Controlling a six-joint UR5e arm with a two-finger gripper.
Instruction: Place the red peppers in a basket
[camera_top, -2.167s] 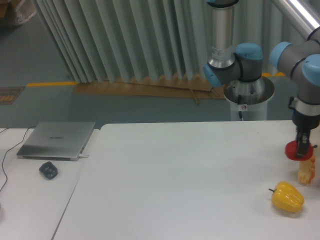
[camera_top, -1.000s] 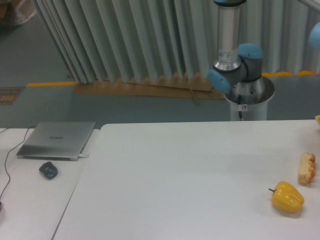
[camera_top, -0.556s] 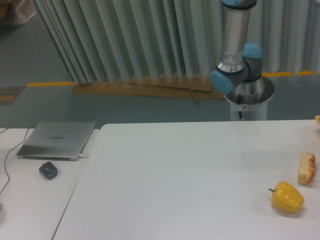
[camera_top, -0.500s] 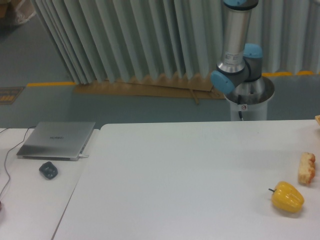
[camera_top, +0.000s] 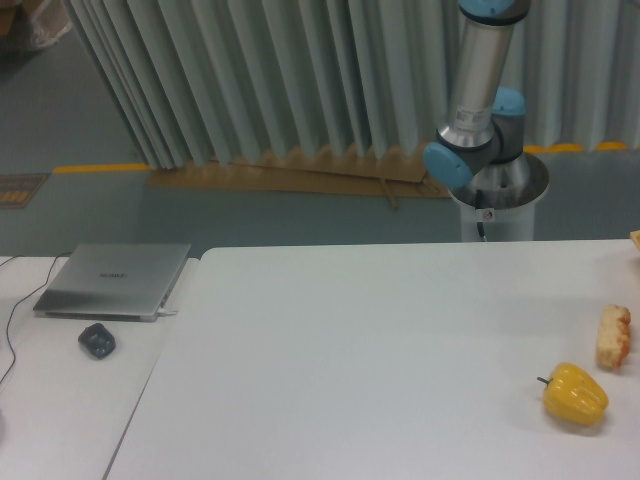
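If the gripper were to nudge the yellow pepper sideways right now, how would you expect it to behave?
The yellow pepper would probably roll or rock rather than slide, since it looks rounded and lobed and lies on its side with its stem pointing left. Its glossy skin suggests the fingers could slip on it. The table around it is smooth and flat, so little would stop it apart from the bread-like chunk lying close behind.

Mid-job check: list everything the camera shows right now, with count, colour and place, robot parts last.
yellow pepper: 1, yellow, right front of the white table.
bread-like chunk: 1, pale with a red-orange edge, right edge of the table, behind the yellow pepper.
laptop: 1, silver, closed, on the left side table.
mouse: 1, dark, in front of the laptop.
red pepper: none in view.
basket: none in view.
robot arm: 1, silver with blue joints, on its base behind the table; gripper out of frame.
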